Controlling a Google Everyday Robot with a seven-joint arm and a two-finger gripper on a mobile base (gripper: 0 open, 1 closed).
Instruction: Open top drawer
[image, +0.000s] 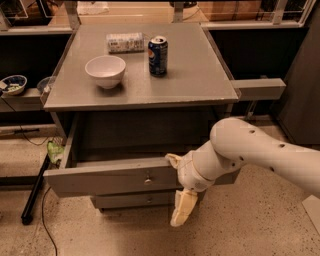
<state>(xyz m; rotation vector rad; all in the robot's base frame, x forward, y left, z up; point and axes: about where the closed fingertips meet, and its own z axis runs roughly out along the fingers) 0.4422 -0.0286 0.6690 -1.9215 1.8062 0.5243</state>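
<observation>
The top drawer (100, 182) is pulled out from under the grey cabinet top (200, 75), and its dark grey box is open to view. Its small round metal knob (147, 177) sits at the centre of the front. My gripper (178, 184) is at the drawer front, just right of the knob. It is open and holds nothing. One cream fingertip (173, 159) rests at the front's top edge and the other finger (183, 207) hangs below the front. My white arm (250, 152) reaches in from the right.
On the cabinet top stand a white bowl (105, 70), a blue soda can (158, 55) and a lying packet (125, 42). A narrower drawer front (135, 200) sits below. A black pole (36, 190) and a cable lie on the floor at left. Shelves flank both sides.
</observation>
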